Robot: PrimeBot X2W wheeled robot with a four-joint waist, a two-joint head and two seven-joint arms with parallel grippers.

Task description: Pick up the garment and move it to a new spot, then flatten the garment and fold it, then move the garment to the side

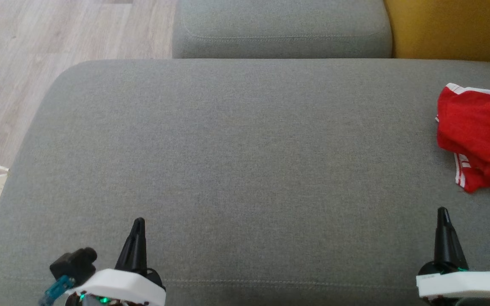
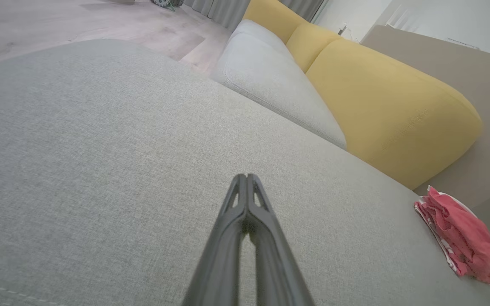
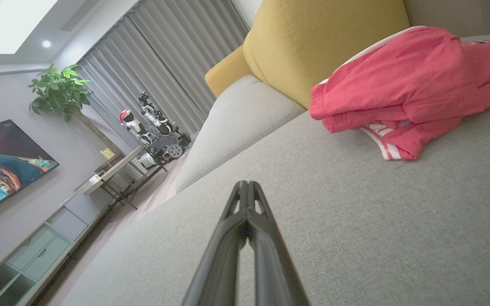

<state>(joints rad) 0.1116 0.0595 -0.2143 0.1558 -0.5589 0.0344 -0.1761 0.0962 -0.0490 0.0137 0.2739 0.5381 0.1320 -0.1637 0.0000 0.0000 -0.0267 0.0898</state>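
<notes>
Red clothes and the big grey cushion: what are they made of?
The red garment looks like thin, soft cloth, matte: it crumples in loose folds, with white striped trim. The grey cushion looks like coarse woven upholstery, matte: weave grain and a stitched seam show.

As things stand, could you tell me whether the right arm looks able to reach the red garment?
Probably yes: the red garment lies crumpled on the grey cushion ahead of the shut right gripper, bare fabric between them, though the jaws must open first.

Matt woven grey sofa fabric [image 1: 245, 148], soft creased red cloth garment [image 1: 479, 131], pale wood-grain floor [image 1: 58, 38]
</notes>
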